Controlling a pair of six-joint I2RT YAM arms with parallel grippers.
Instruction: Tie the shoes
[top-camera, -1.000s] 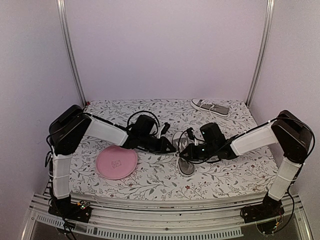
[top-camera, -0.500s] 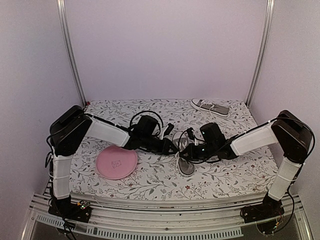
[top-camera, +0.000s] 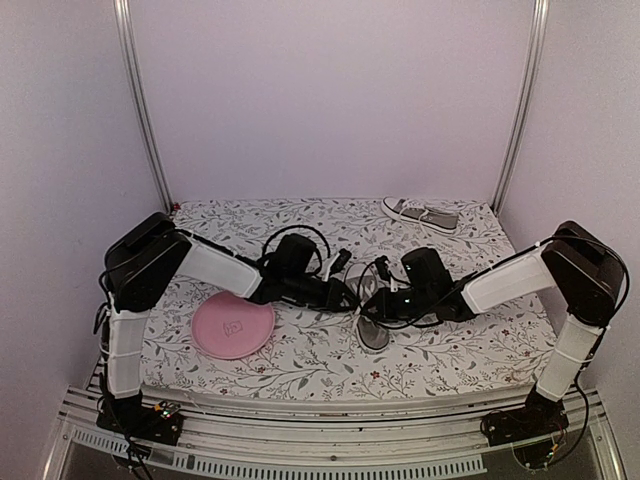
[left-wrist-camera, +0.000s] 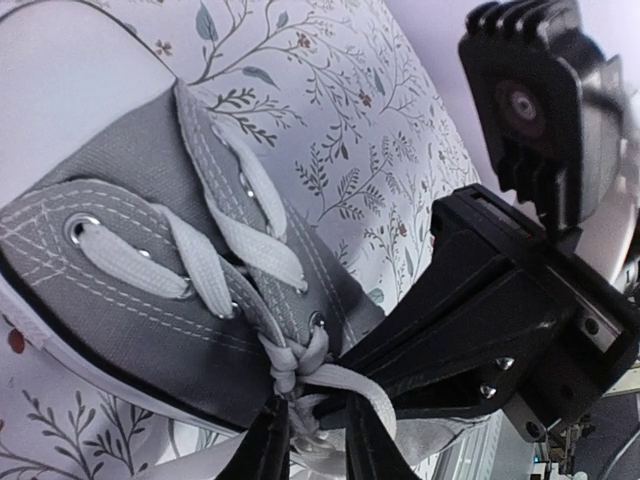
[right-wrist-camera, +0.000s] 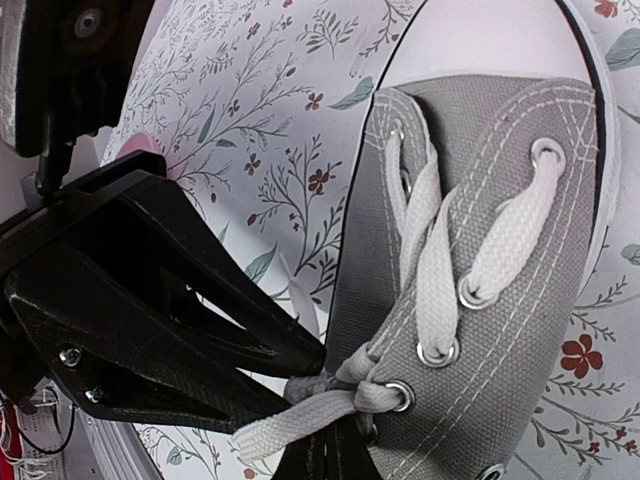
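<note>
One grey shoe (top-camera: 373, 334) lies mid-table, and both grippers meet over its lace end. My left gripper (left-wrist-camera: 315, 445) has its fingers a little apart with a bunch of white lace (left-wrist-camera: 300, 372) from the knot lying loose between them. My right gripper (right-wrist-camera: 335, 452) is shut, its tips right under the knot. A flat lace strand (right-wrist-camera: 300, 420) crosses those tips, and I cannot tell whether it is pinched. In the top view the left gripper (top-camera: 351, 297) and right gripper (top-camera: 368, 304) nearly touch. The other shoe (top-camera: 422, 214) lies at the back right.
A round pink plate (top-camera: 232, 326) lies front left, under the left forearm. Cables loop above both wrists. Metal posts stand at the back corners. The table's front edge runs just before the arm bases.
My left gripper has slid right, closer to the shoe and the right gripper. The right arm and the shoe have hardly moved.
</note>
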